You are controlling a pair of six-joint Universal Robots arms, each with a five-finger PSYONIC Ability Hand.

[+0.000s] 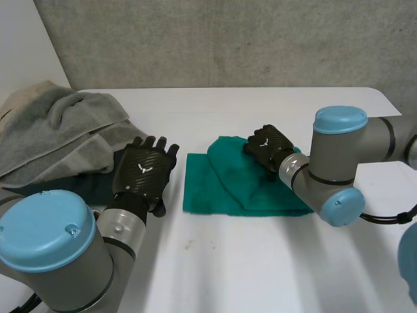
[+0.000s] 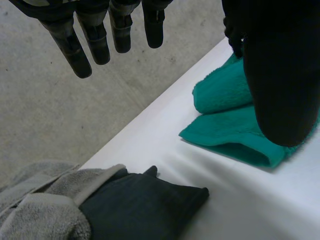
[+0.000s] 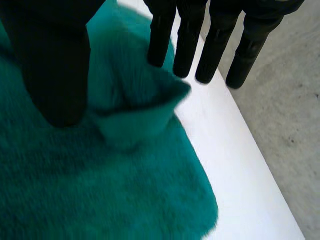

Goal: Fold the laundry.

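The right hand (image 1: 267,147) rests on the far right part of the green cloth (image 1: 218,189); in its wrist view the fingers (image 3: 161,35) are straight and stand apart from the thumb (image 3: 55,70), so the hand is released and grips nothing; a raised fold (image 3: 140,117) of the cloth sits just below the fingertips, between them and the thumb, and I cannot tell whether it touches them. The left hand (image 1: 142,171) hangs over the table (image 1: 247,261) just left of the cloth, clear of it; its fingers (image 2: 95,35) are straight and spread, holding nothing.

The cloth is a teal terry piece lying near the middle of the white table, well in from every edge; it is partly folded; a flat, roughly rectangular lower layer spreads toward the robot and to the left, its left and near edges fairly straight; on top a narrower doubled layer runs from the far side down toward the right arm, with a rounded, puffy far end; the nap looks thick and soft.

At the table's left end lies a rumpled heap of grey towels (image 1: 58,127); a dark cloth (image 1: 88,186) pokes out from under it, just beside the left hand and well apart from the green piece.
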